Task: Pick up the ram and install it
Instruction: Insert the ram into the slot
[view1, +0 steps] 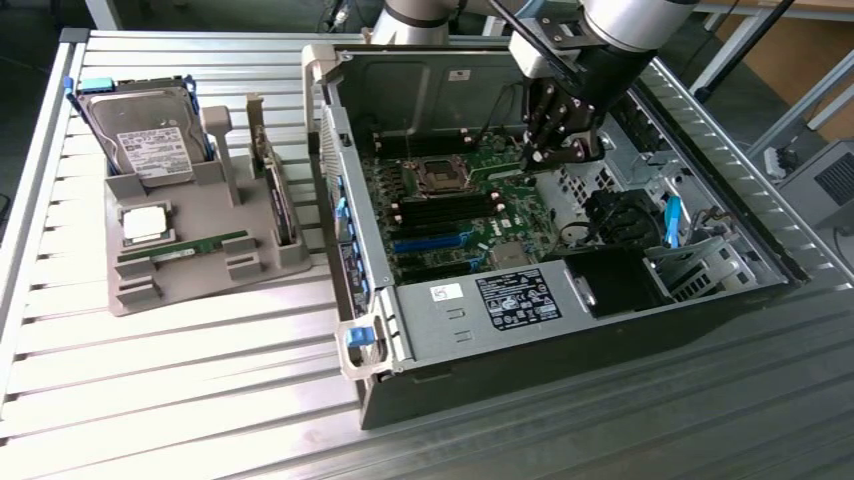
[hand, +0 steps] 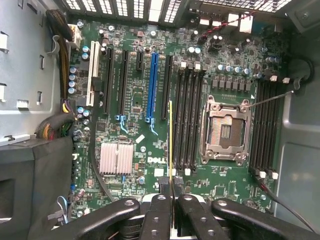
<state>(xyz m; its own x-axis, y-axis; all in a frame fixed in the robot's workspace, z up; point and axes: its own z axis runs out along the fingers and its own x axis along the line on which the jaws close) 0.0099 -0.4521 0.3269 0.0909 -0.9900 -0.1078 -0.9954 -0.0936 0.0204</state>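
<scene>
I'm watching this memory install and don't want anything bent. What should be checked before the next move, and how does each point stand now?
1. Gripper shut on the memory stick: ok.
2. Stick runs parallel to the black memory slots: ok.
3. Stick sits directly over one slot: cannot tell.
4. Slot latches open: cannot tell.
5. Stick is off to the side of the processor socket: ok.
6. Computer case open on top, gripper inside: ok.
</scene>
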